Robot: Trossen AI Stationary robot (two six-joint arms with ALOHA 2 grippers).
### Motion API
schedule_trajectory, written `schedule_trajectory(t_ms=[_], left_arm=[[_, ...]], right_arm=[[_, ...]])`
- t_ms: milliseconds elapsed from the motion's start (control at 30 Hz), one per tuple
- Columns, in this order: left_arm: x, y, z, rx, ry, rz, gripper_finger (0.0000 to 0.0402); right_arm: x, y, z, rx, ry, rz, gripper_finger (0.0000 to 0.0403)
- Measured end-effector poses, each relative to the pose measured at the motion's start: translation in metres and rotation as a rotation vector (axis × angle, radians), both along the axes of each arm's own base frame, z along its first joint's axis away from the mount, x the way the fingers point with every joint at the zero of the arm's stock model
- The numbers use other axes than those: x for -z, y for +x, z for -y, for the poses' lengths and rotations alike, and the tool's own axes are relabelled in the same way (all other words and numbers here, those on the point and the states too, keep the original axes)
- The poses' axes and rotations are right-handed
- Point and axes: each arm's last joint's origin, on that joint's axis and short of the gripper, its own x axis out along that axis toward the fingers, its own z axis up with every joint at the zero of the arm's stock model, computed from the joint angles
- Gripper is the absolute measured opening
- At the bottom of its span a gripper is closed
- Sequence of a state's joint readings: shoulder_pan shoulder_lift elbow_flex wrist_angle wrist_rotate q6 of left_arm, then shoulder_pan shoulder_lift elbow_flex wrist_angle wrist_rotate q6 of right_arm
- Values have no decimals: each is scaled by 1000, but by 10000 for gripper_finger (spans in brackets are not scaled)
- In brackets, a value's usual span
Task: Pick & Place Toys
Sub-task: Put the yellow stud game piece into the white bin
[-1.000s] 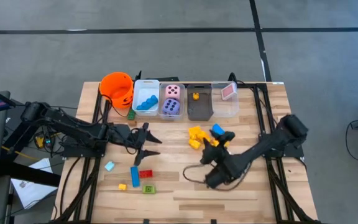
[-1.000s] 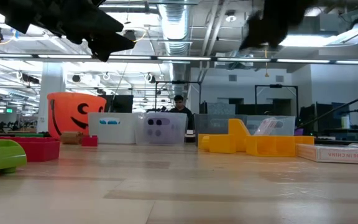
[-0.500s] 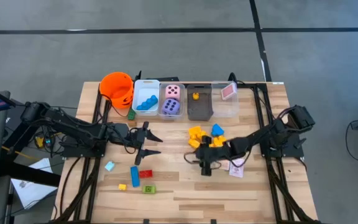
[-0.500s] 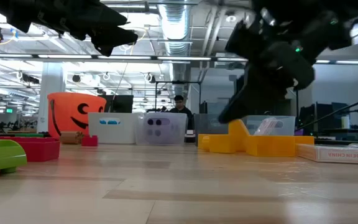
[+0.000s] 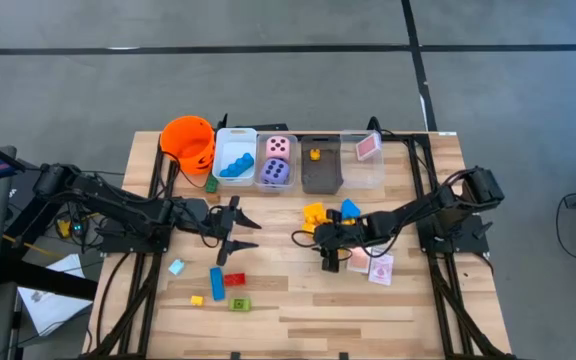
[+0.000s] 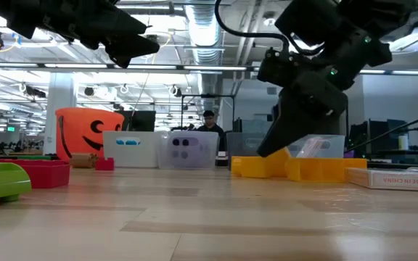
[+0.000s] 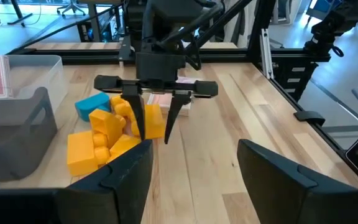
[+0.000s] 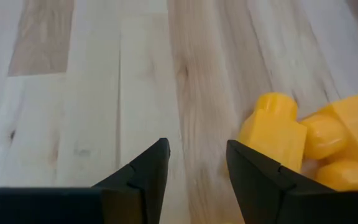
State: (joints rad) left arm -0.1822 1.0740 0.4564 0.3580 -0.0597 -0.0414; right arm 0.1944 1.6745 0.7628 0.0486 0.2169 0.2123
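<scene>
Toys lie in two loose groups on my table (image 5: 408,300). The nearer one to my working arm is a heap of yellow blocks (image 5: 315,215) with a blue block (image 5: 350,208) beside it, just in front of the grey bin (image 5: 320,175). My right gripper (image 5: 331,258) hangs right next to that heap, on the side away from the bins, fingers spread and holding nothing; through its own wrist camera I see bare wood between the fingers and a yellow block (image 8: 272,134) just off to one side. From the left wrist camera the same gripper (image 7: 154,132) points down at the tabletop with the yellow heap (image 7: 107,134) close beside it. A pink-white card (image 5: 379,268) lies flat on the wood near that gripper.

The second group sits well apart toward the left: a light blue block (image 5: 176,267), a blue block (image 5: 217,283), a red block (image 5: 235,279), a small yellow block (image 5: 197,300) and a green block (image 5: 240,303).

My left gripper (image 5: 236,232) waits above that group, fingers apart and empty.

Along the far edge I see an orange bucket (image 5: 188,140), a clear bin (image 5: 234,158) with blue blocks (image 5: 234,165), then a pink die (image 5: 279,146) and a purple die (image 5: 277,172) in the next bin, a tiny yellow piece (image 5: 314,155) in the grey bin, and another card (image 5: 367,148) in the last clear bin (image 5: 362,172).
</scene>
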Motion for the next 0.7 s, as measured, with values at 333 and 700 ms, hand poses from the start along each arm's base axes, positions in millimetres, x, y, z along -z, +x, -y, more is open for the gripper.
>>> schedule_trajectory(t_ms=[333,700], left_arm=[[0,0,0,1,0,0,227],[0,0,0,3,-1,1,227]], right_arm=[[-1,0,3,68,-80,21,158],[-1,2,23,305,-6,57,176]])
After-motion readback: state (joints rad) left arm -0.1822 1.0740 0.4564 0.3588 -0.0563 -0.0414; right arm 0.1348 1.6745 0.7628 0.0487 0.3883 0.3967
